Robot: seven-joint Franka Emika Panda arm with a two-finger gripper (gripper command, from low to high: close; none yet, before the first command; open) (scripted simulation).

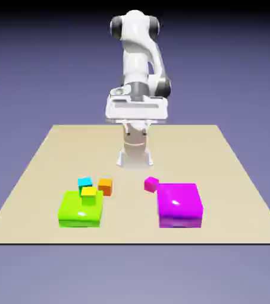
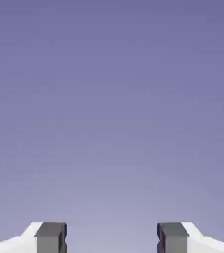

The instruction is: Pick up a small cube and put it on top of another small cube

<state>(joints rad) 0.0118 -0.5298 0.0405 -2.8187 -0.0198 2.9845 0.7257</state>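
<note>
Several small cubes lie on the tan table [image 1: 36, 178]: a cyan cube [image 1: 85, 181], an orange cube [image 1: 105, 186], a yellow cube [image 1: 88, 192] and a magenta cube [image 1: 151, 184]. The yellow one is at the far edge of a big green block [image 1: 78, 211]; whether it rests on it or behind it is unclear. My gripper [image 1: 136, 120] hangs high near the robot's base, far from all cubes. In the hand view the gripper [image 2: 111, 239] is open, with both grey fingertips [image 2: 50, 237] wide apart, nothing between them and only the backdrop ahead.
A big magenta block [image 1: 180, 205] lies at the exterior view's right, touching the small magenta cube's corner. The green block lies at the left front. The robot's base [image 1: 135, 155] stands behind the cubes.
</note>
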